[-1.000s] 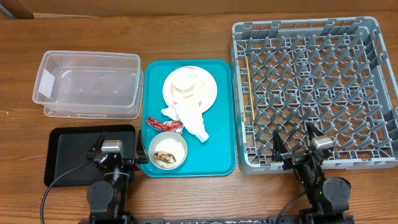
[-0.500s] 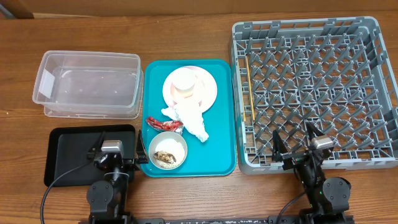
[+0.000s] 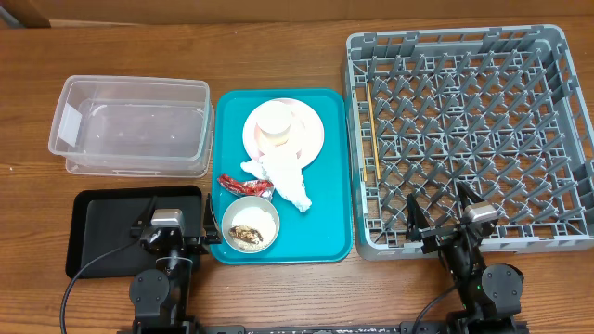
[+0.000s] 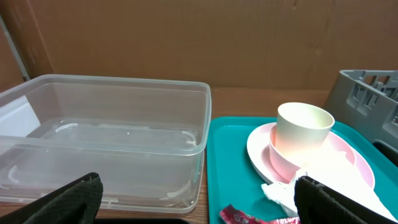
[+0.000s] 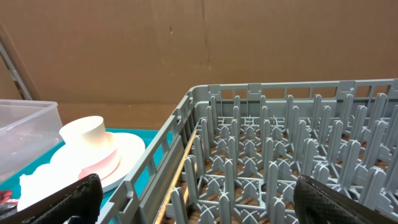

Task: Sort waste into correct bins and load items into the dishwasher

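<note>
Nothing has moved since a second ago: both arms sit parked at the near edge of the table [image 3: 306, 37], and no item has shifted.

Your left gripper [image 4: 198, 193] is spread wide with nothing in it, and so is your right gripper [image 5: 198, 193].

By my reading, you're at the very start, with sorting not yet begun. The napkin [image 3: 283, 176] lies on the teal tray [image 3: 334, 223], draped off the pink plate [image 3: 311, 139]. The red wrapper [image 3: 243, 184] lies just beside it. Rice and scraps [image 3: 247, 234] sit in the white bowl [image 3: 266, 211]. The cup [image 3: 277, 121] stands in the pink bowl [image 4: 283, 158] on the plate. The clear tub [image 3: 135, 82], the black tray [image 3: 102, 223] and the rack [image 3: 455, 37] hold none of it; only a wooden stick [image 3: 372, 130] lies in the rack.

The left arm is nearer the waste, so your likely first move is to reach it over the teal tray and pinch the napkin from above, clear of the plate rim.

No brand or writing is readable. The tub carries a pale label [image 3: 63, 133] that looks blank, and the wrapper's print is too small to read.
</note>
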